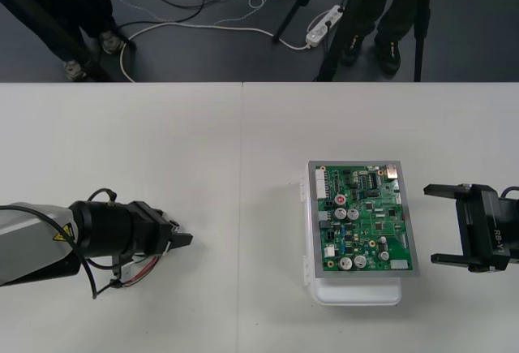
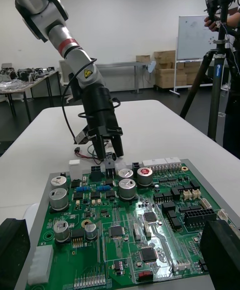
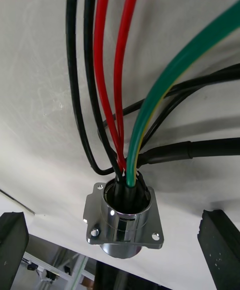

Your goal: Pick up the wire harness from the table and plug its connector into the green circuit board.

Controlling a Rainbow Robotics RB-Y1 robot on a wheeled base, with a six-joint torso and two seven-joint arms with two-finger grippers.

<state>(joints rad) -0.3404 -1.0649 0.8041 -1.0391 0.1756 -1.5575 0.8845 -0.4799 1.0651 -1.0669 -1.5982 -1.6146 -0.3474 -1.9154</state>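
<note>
The left gripper is seen low over the table on its left half, pointed toward the green circuit board. Its fingers are held wide apart, and nothing is clamped. The wire harness is found just beneath the gripper's body. In the left wrist view its round flanged metal socket is seen between the open fingers but touched by neither. The red wires, the green wire and the black ones are fanned out from it over the pale surface. Whether the plug is free cannot be told.

A broad stretch of bare table is left between the left gripper and the board's left edge. The board is mounted on a white base, well apart from the table's far edge. The right gripper is held just off the board's right edge, not touching it, with its fingers spread wide.
</note>
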